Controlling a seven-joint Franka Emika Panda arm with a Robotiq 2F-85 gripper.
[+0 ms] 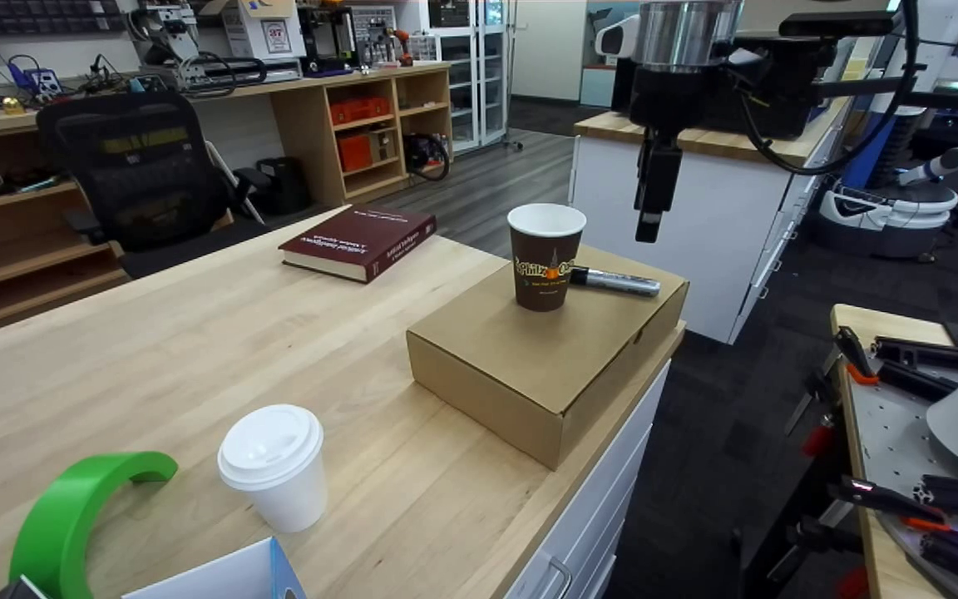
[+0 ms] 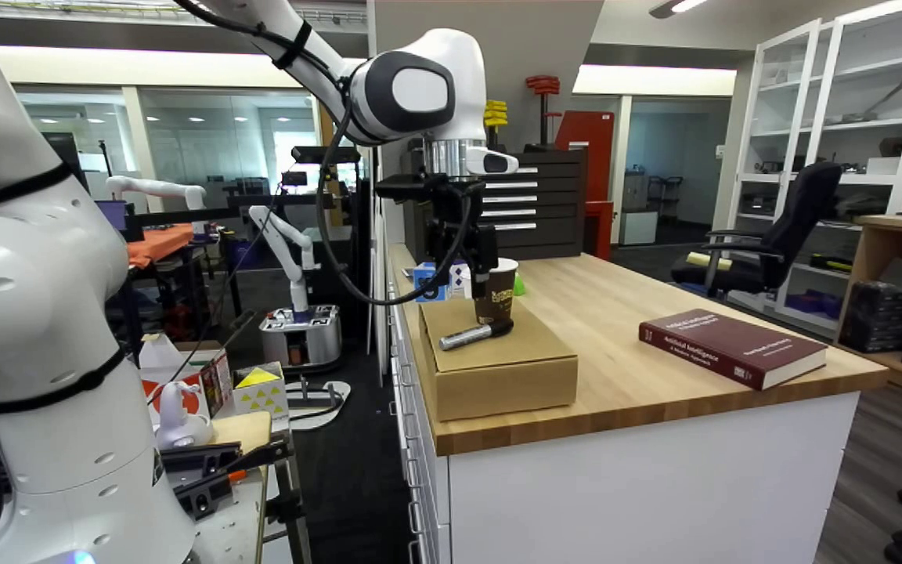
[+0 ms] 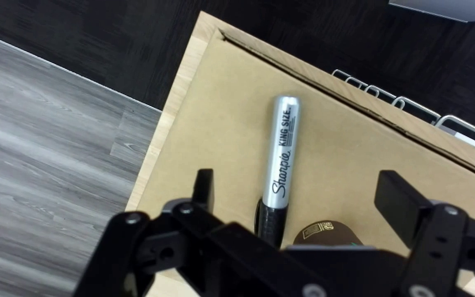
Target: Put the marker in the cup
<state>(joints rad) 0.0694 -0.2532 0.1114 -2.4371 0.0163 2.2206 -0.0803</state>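
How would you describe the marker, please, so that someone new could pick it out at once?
Find the wooden-topped counter, then the flat brown cardboard box at its edge. On the box, beside the upright brown paper cup, lies the marker. Its slim silver barrel, lettered "Sharpie" and ending in a black cap, sets it apart from the cup.

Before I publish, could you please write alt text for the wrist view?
The open gripper hovers over a silver-and-black Sharpie marker lying on a cardboard box. A brown cup, partly hidden by the gripper, stands beside the marker's black end.
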